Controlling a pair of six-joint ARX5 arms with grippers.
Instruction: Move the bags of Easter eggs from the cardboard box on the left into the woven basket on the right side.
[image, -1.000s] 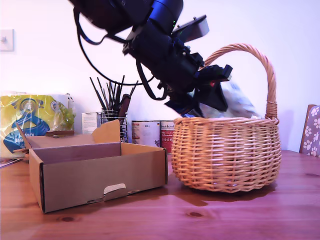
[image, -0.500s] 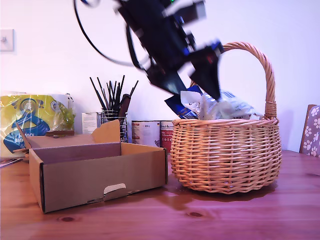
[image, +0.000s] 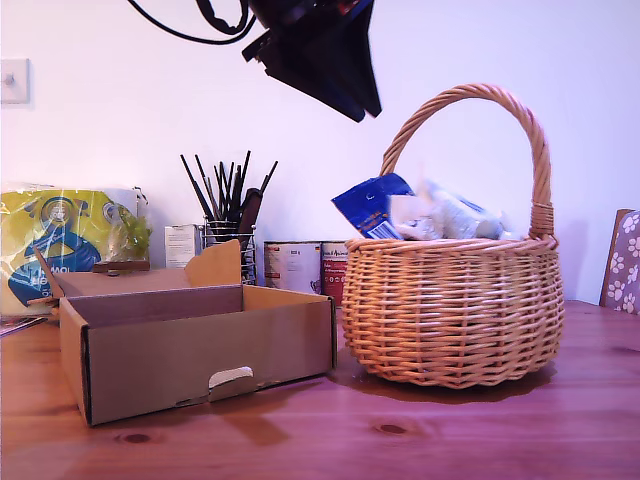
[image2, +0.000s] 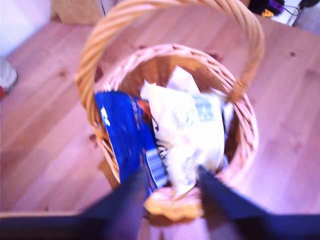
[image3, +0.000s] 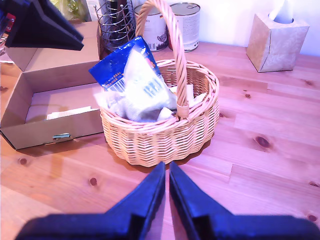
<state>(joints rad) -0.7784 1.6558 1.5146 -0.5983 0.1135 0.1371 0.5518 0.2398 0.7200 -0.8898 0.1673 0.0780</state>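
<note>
The woven basket (image: 450, 310) stands on the table at the exterior view's right. A glossy blue bag (image: 368, 205) and a whitish bag (image: 455, 218) lie in it, sticking up above the rim. My first gripper (image: 358, 105) hangs high above the basket, open and holding nothing. Its wrist view looks down on the blue bag (image2: 125, 135), the whitish bag (image2: 187, 125) and the open first gripper (image2: 170, 192). The cardboard box (image: 200, 360) sits at the exterior view's left. My second gripper (image3: 166, 192) is shut and holds nothing, over bare table in front of the basket (image3: 165, 140).
A large yellow-and-blue bag (image: 60, 240), a wire holder of brushes (image: 225, 215) and tins (image: 295, 265) stand behind the box. A tissue box (image3: 277, 42) sits beyond the basket. A floral chair back (image: 622, 260) shows at the exterior view's right edge.
My first gripper has risen from the basket's rim up and toward the exterior view's left. Both bags stay in the basket, the blue one now showing above the rim.
</note>
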